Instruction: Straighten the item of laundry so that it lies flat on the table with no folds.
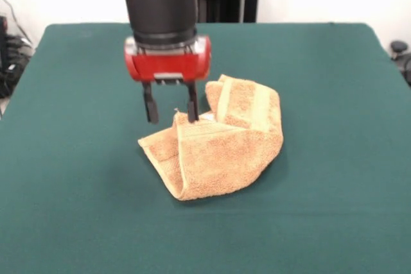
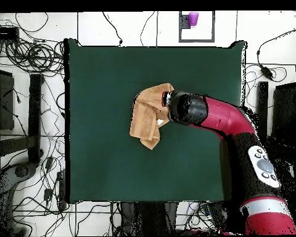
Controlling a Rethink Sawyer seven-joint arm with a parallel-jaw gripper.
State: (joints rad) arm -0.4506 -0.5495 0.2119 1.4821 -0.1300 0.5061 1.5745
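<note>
The orange-tan towel (image 1: 218, 149) lies crumpled near the middle of the green table (image 1: 77, 210), folded over itself with paler bands showing. My gripper (image 1: 171, 115) hangs just above the towel's far left edge. Its two black fingers are spread apart and hold nothing; one fingertip (image 1: 192, 115) is at the towel's raised corner. In the overhead view the towel (image 2: 145, 120) is a folded heap on the table (image 2: 101, 160), with a small white label (image 2: 161, 122) at its right side. The arm's wrist (image 2: 186, 108) covers the gripper there.
The red arm (image 2: 237, 126) reaches over the table's right side from the base at the bottom right in the overhead view. Cables (image 2: 27, 55) lie on the floor around the table. A purple cup (image 2: 193, 18) stands beyond the far edge.
</note>
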